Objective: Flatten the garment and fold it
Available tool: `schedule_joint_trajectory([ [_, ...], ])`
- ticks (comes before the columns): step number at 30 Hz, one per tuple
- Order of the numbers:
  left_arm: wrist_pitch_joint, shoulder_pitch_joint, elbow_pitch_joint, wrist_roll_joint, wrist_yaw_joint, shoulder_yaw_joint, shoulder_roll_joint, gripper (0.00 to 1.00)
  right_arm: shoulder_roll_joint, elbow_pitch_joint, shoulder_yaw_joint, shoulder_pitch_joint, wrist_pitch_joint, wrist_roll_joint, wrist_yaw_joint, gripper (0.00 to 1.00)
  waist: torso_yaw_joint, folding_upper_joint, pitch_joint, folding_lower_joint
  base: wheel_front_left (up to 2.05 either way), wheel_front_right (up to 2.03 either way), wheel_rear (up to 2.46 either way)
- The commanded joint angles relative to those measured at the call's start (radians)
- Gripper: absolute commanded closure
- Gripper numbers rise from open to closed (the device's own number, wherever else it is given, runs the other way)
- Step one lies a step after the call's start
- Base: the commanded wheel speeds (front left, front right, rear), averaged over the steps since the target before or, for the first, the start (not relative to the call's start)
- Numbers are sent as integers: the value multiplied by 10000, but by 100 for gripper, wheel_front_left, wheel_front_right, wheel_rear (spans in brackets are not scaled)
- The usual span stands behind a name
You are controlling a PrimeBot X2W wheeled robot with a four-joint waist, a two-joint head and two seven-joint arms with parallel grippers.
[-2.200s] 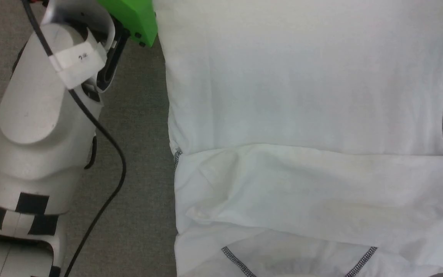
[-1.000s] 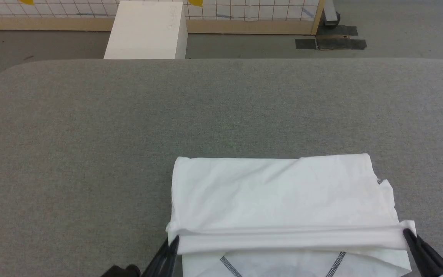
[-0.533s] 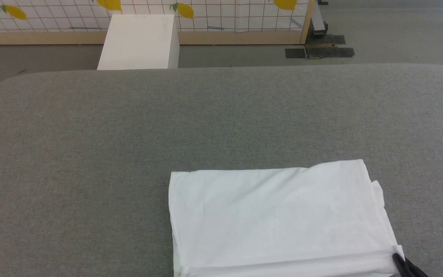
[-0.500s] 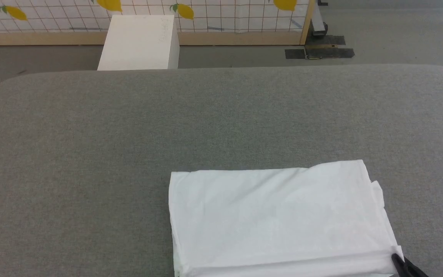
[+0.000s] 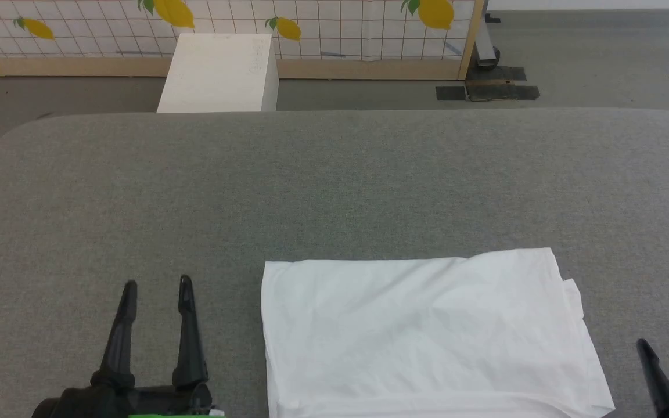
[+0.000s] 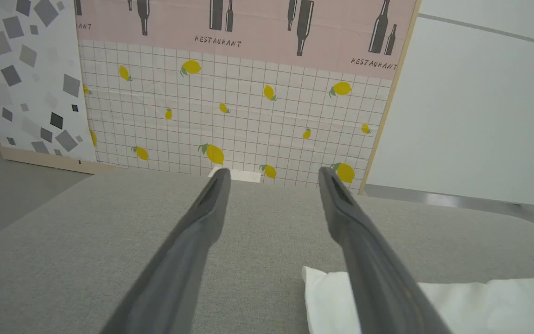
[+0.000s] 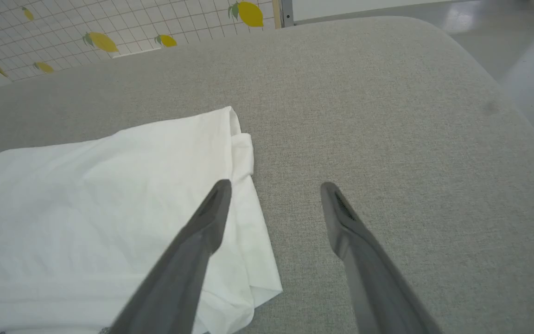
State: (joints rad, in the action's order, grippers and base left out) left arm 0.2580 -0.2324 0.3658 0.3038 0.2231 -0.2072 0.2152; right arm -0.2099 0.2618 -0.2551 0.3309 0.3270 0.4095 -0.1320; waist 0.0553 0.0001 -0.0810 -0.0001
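Observation:
The white garment (image 5: 421,331) lies folded into a flat rectangle on the grey padded table (image 5: 334,186), near its front edge and right of centre. Its near edge runs off the bottom of the head view. My left gripper (image 5: 156,285) stands open over bare table to the left of the garment (image 6: 434,301), holding nothing. Over the table off the garment's right edge (image 7: 109,218), my right gripper (image 5: 666,347) is open and empty too; in its wrist view one finger (image 7: 202,232) overlaps the cloth's edge. A bit of dark stitching shows at the bottom of that view; no label shows.
A white rigid box (image 5: 218,72) stands on the floor behind the table's far edge, in front of a lemon-patterned tiled wall panel (image 5: 323,29). Dark tape patches (image 5: 488,91) mark the floor at back right. The table's far half is bare grey surface.
Both grippers have let go of the garment's near edge and moved outward, left one now left of it, right one off its right side. The garment lies folded over. The head camera has tilted up.

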Motion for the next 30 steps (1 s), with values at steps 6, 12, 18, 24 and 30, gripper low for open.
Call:
schedule_joint_trajectory([
  [6, 36, -89, 496, -1493, 49, 54, -759, 0, 105, -1146, 191, -1348, 402, -624, 13, 0, 219, -1, -494, 1, 0, 0, 0],
  [12, 36, 214, 294, -1974, -196, -224, -1079, 0, -164, -2298, 679, -2142, 464, -646, 13, 0, 617, -1, -1024, 1, 0, 0, 0],
  [18, 37, 416, 155, -2079, -348, -349, -1294, 0, -472, -3170, 1170, -2493, 455, -539, 13, 0, 923, -1, -1359, 1, 0, 0, 0],
  [24, 37, 529, 18, -2054, -469, -355, -1426, 0, -780, -3798, 1934, -2517, 958, -123, 13, 38, 1052, -1, -1469, 1, 0, 0, 0],
  [30, 37, 556, -150, -2015, -581, -270, -1495, 0, -644, -3997, 1882, -2635, 1077, 112, 13, 100, 989, -1, -1316, 1, 0, 0, 0],
])
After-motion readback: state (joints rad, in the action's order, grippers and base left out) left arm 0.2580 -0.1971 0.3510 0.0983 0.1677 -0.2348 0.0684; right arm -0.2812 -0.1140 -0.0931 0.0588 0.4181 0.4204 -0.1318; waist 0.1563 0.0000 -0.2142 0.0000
